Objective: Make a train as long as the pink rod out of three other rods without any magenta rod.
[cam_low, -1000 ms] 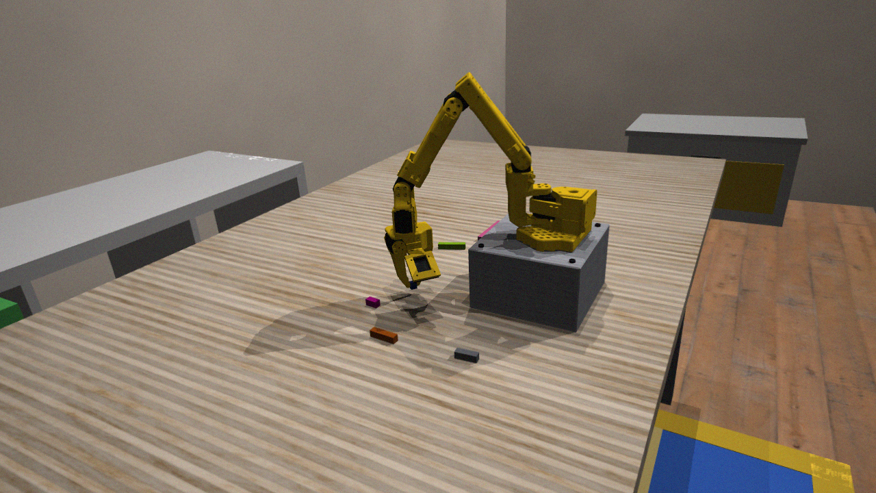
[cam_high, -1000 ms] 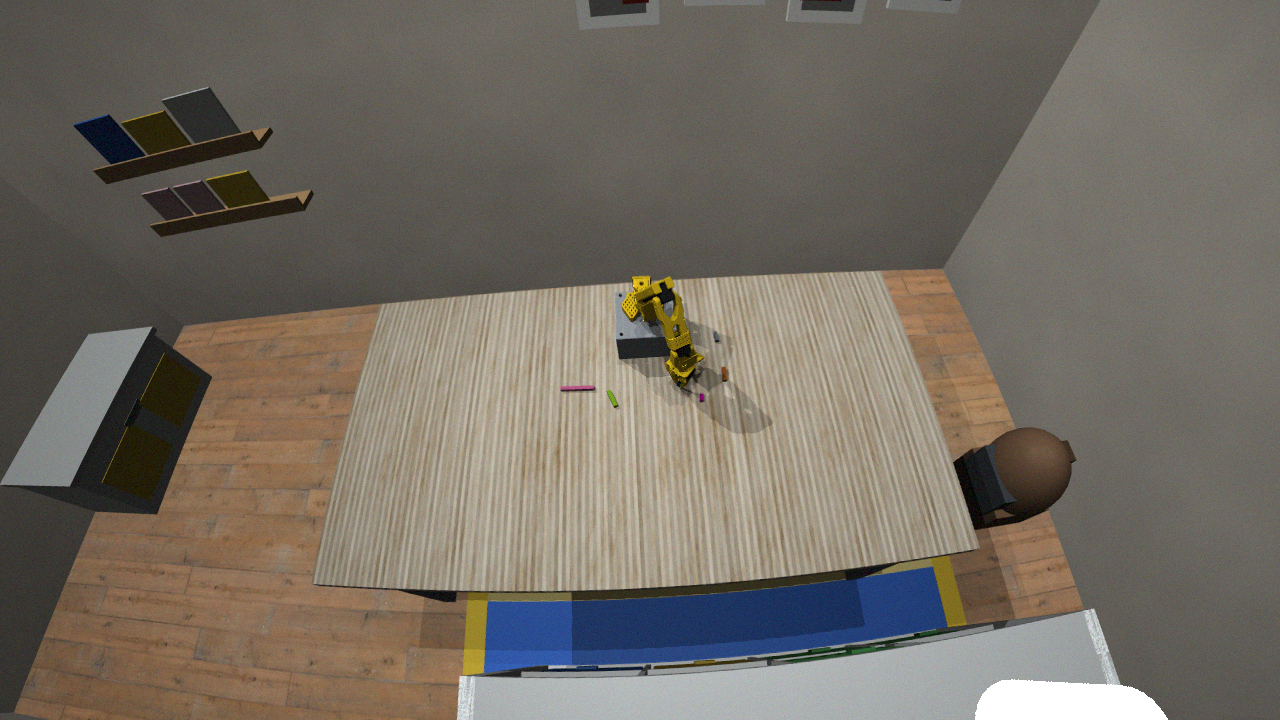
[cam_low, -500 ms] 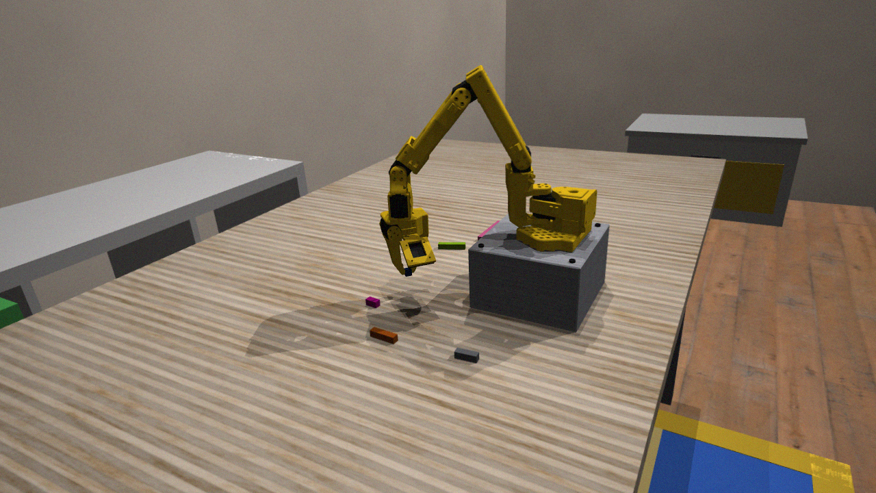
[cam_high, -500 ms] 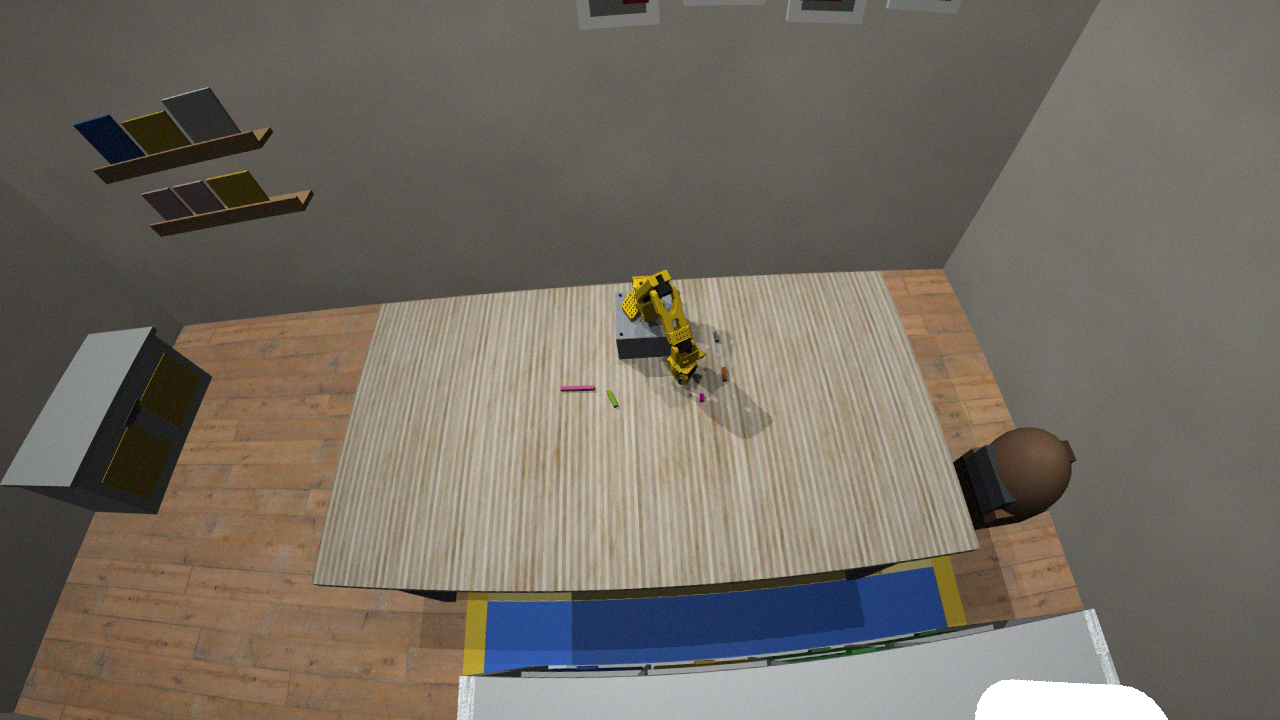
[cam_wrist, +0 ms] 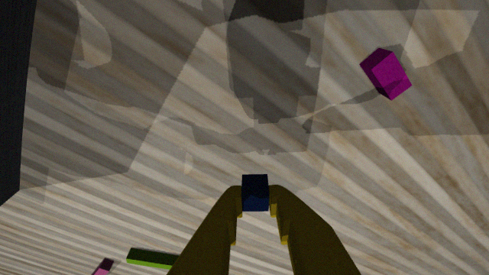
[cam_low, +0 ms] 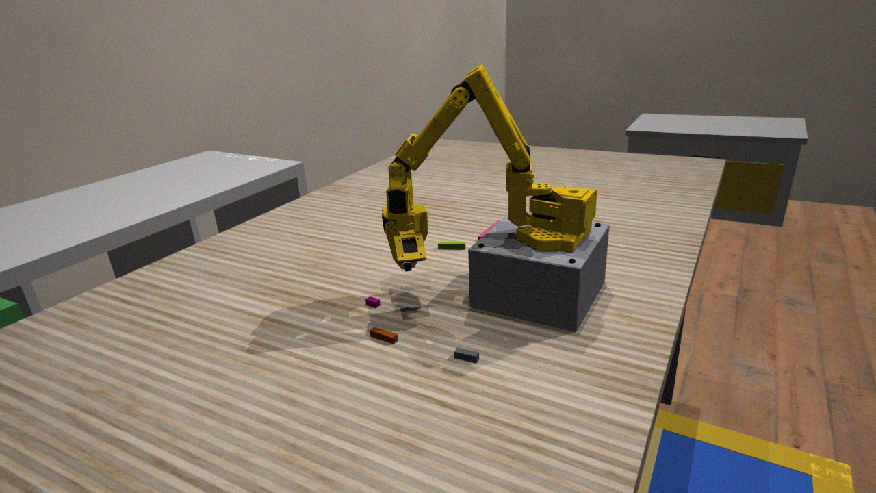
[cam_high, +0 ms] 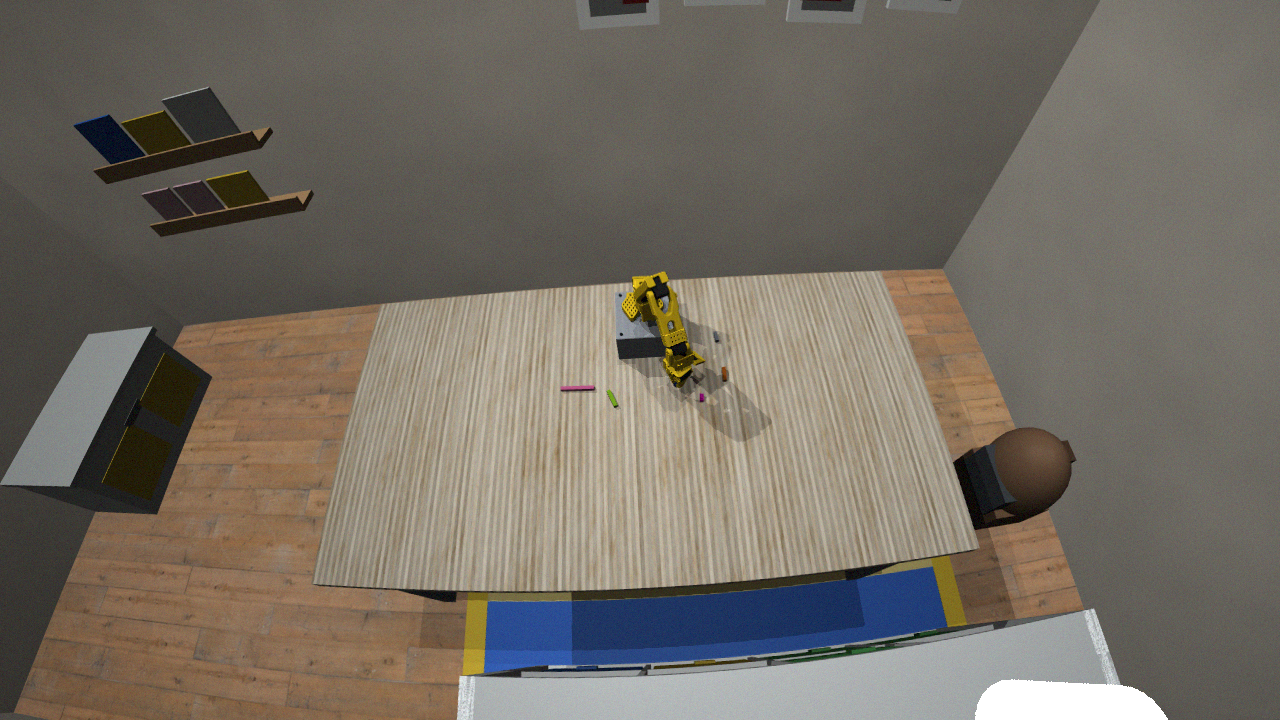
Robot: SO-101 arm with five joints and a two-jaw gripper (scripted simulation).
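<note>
My gripper (cam_high: pixel 678 384) (cam_low: pixel 408 263) (cam_wrist: pixel 255 198) is shut on the small blue rod (cam_low: pixel 408 267) (cam_wrist: pixel 255 187) and holds it above the table. The magenta rod (cam_high: pixel 702 397) (cam_low: pixel 372 302) (cam_wrist: pixel 390 74) lies close by, at the upper right in the wrist view. The orange rod (cam_high: pixel 725 374) (cam_low: pixel 383 335) and the grey rod (cam_high: pixel 716 337) (cam_low: pixel 467 355) lie apart, on the arm's right in the top view. The lime rod (cam_high: pixel 612 398) (cam_low: pixel 451 246) (cam_wrist: pixel 153 260) lies left of the gripper there, slanted. The pink rod (cam_high: pixel 577 388) (cam_low: pixel 488 229) (cam_wrist: pixel 102 268) lies beyond it, partly hidden in the exterior view. No rods touch.
The arm's grey base block (cam_high: pixel 638 346) (cam_low: pixel 523 287) stands near the table's wall-side edge, close to the grey rod. The wooden table (cam_high: pixel 501 501) (cam_low: pixel 183 392) carries all the loose rods. The arm casts a broad shadow around the magenta rod.
</note>
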